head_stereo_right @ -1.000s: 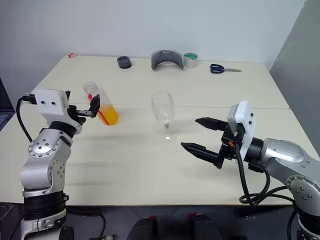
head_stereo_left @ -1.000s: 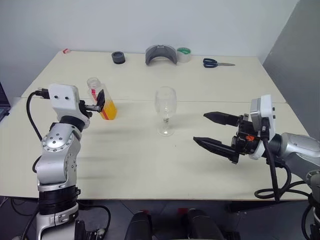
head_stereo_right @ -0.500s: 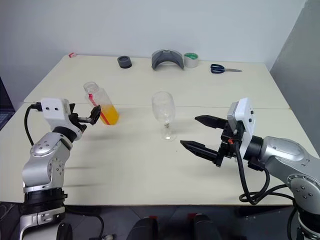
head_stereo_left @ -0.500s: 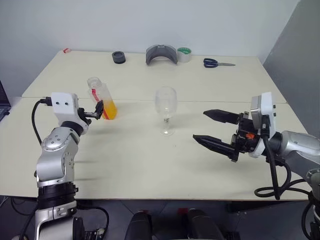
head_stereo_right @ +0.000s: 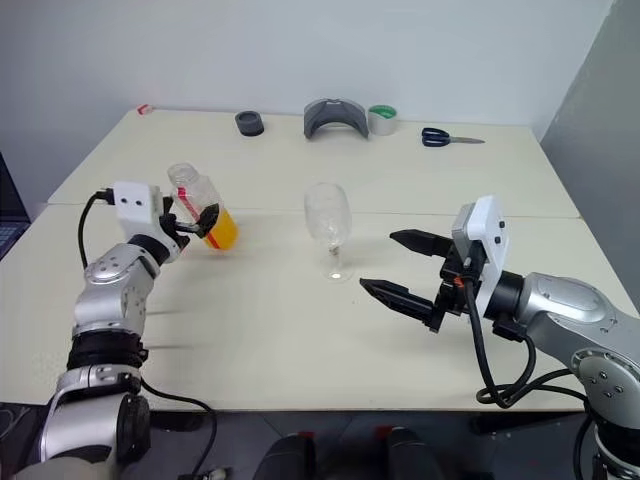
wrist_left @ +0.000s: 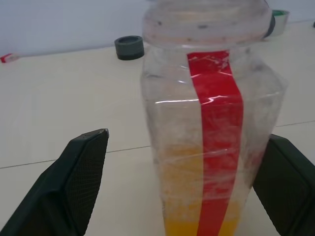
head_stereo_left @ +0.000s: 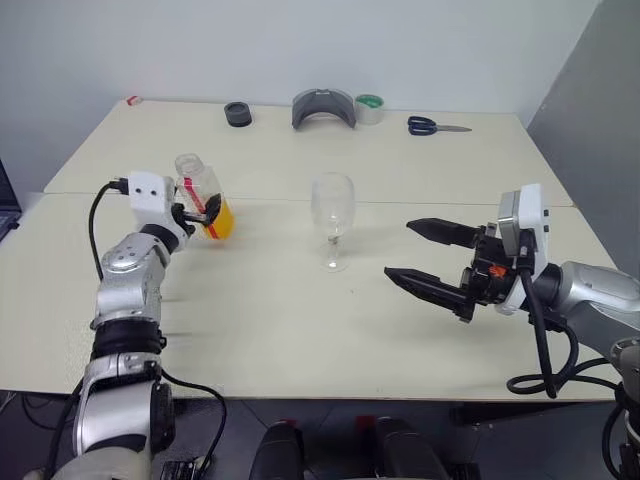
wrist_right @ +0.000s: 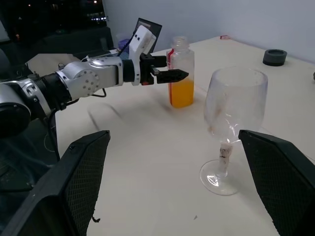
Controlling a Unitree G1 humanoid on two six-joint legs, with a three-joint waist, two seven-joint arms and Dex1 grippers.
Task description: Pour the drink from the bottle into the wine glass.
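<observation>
A small clear bottle (head_stereo_left: 203,196) with a red label strip stands on the table's left side, with the orange drink (head_stereo_left: 220,218) low inside it. My left gripper (head_stereo_left: 195,210) is open, and its two black fingers (wrist_left: 81,182) flank the bottle (wrist_left: 211,128), with a gap on at least one side. The empty wine glass (head_stereo_left: 332,205) stands upright mid-table, right of the bottle. My right gripper (head_stereo_left: 400,250) hovers open to the right of the glass and holds nothing. Its wrist view shows the glass (wrist_right: 235,105) close by and the bottle (wrist_right: 181,73) beyond.
Along the far edge lie a black tape roll (head_stereo_left: 237,114), a grey curved object (head_stereo_left: 323,107), a green tape roll (head_stereo_left: 368,108) and blue-handled scissors (head_stereo_left: 433,126). A seam (head_stereo_left: 450,203) runs across the table behind the glass.
My left gripper has moved forward and down, and its open fingers now straddle the bottle. The bottle, glass and right arm have stayed put.
</observation>
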